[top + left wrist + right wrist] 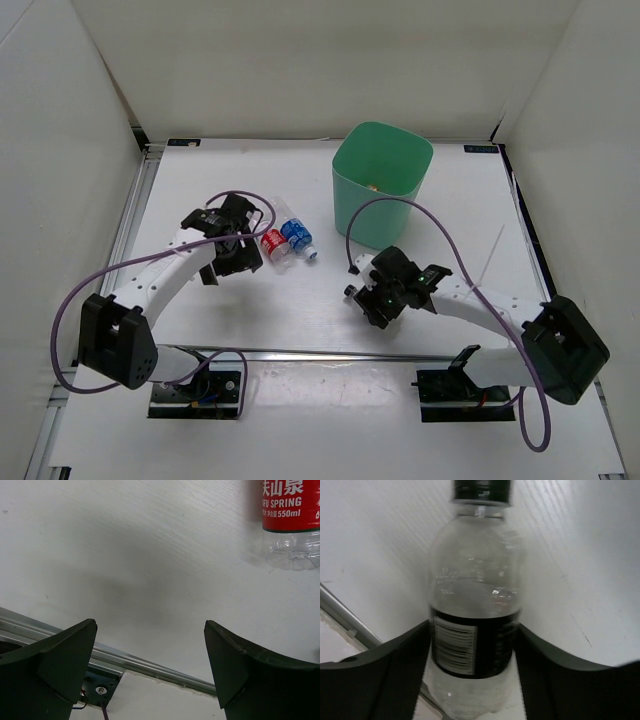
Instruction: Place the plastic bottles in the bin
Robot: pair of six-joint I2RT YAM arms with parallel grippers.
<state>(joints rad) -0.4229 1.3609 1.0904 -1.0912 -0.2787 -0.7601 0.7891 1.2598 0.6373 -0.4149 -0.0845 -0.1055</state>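
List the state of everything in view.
Left gripper: open, empty.
Black-cap bottle: capped, gripped at label.
Right gripper: shut on that bottle.
Red bottle: lying flat, loose.
Blue bottle: lying flat, loose.
Bin: upright, orange item inside.

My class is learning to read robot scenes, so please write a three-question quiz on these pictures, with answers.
1. True or false: the left hand is open and empty.
2. Which bottle does the right hand grip? A. an orange one B. the dark-label bottle C. a green one
3. Fill in: the red-label bottle and blue-label bottle lie on the ____, not in the bin.
Key: 1 true; 2 B; 3 table.
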